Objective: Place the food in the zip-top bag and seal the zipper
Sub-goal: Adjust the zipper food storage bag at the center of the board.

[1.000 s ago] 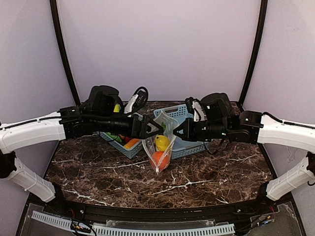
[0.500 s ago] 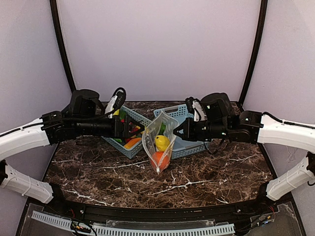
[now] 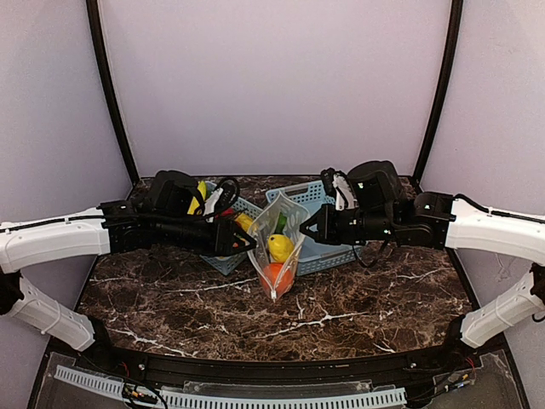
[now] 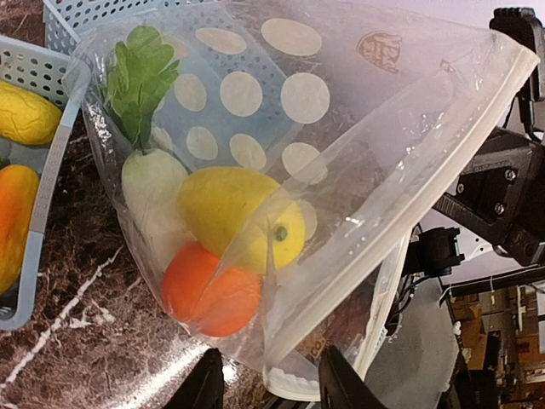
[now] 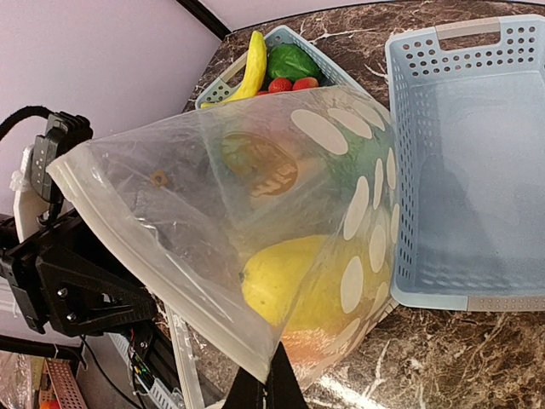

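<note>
Marble table (image 3: 366, 307), centre of the overhead view: two light-blue baskets. The right-hand one (image 5: 443, 170) is bare inside. The left-hand one (image 4: 53, 179) holds loose food.

The zip-top bag (image 4: 289, 94) stands upright between the baskets, bottom on the table and mouth gaping upward.

Bagged so far: a yellow lemon (image 4: 243, 217), a round orange (image 4: 209, 290) and a white leafy piece (image 4: 153, 192).

Not yet bagged, upper middle of the right wrist view: a yellow piece (image 5: 253, 66), a green piece (image 5: 292, 61) and small red ones (image 5: 289, 83).

The zipper (image 4: 385, 226) runs unjoined along the mouth. I see no slider tab.

The right gripper (image 5: 266, 390) is pressed together, pinching the bag's rim.

The left gripper (image 4: 271, 390) has its fingers partly apart, astride the rim's near corner. I can't tell whether they bite.

My read: loading is roughly half done, and sealing is not begun.
</note>
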